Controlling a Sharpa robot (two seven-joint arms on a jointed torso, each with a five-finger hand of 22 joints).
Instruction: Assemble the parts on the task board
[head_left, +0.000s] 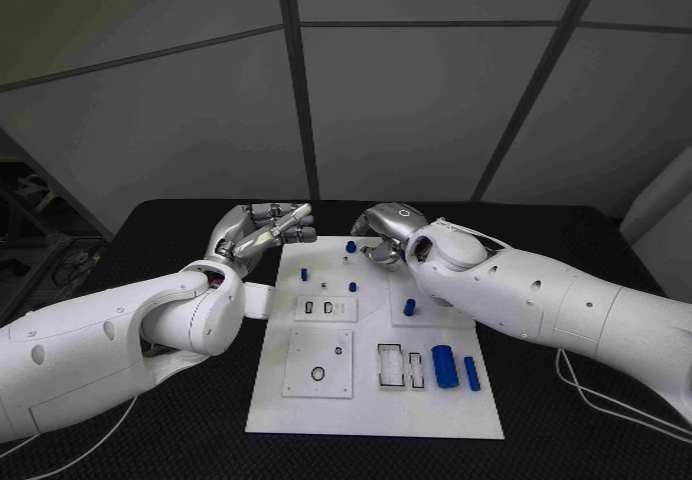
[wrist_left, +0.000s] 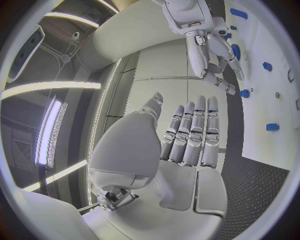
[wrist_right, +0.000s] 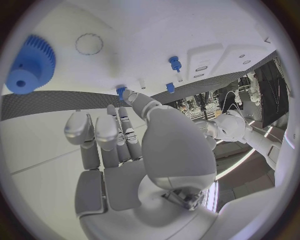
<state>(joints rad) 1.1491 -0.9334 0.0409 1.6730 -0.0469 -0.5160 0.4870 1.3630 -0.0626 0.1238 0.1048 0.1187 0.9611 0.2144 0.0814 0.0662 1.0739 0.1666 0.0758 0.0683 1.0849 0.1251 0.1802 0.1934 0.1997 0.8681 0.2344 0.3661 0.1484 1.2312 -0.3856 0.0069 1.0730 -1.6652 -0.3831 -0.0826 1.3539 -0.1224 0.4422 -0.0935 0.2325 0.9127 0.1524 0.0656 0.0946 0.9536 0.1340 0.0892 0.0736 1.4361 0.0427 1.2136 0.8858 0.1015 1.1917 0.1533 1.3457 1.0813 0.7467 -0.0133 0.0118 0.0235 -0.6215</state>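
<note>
The task board (head_left: 378, 405), a long white plate, lies on the black table (head_left: 606, 430) with its long axis running away from the robot. Nearest on it, toward its right side, two blue cylinders (head_left: 446, 366) lie side by side, their long axes pointing along the board, just beside a black-outlined rectangular slot (head_left: 389, 364); to the left is a raised square panel with a black ring (head_left: 317, 373) on it. Farther up, a short blue peg (head_left: 408, 307) stands upright near the right arm, and a smaller raised panel (head_left: 326, 307) sits to its left. Farther still, small blue pegs (head_left: 306, 272) stand near the far end of the board. At that far end the right hand (head_left: 385, 228) hangs with its fingers curled downward over the board's edge; whether it grips anything cannot be told. The left hand (head_left: 263, 231) is raised just off the board's far left corner, its fingers straight, apart and holding nothing. In the right wrist view a blue gear (wrist_right: 30, 66) lies on the board. Behind the table stand grey wall panels. No writing is legible.
</note>
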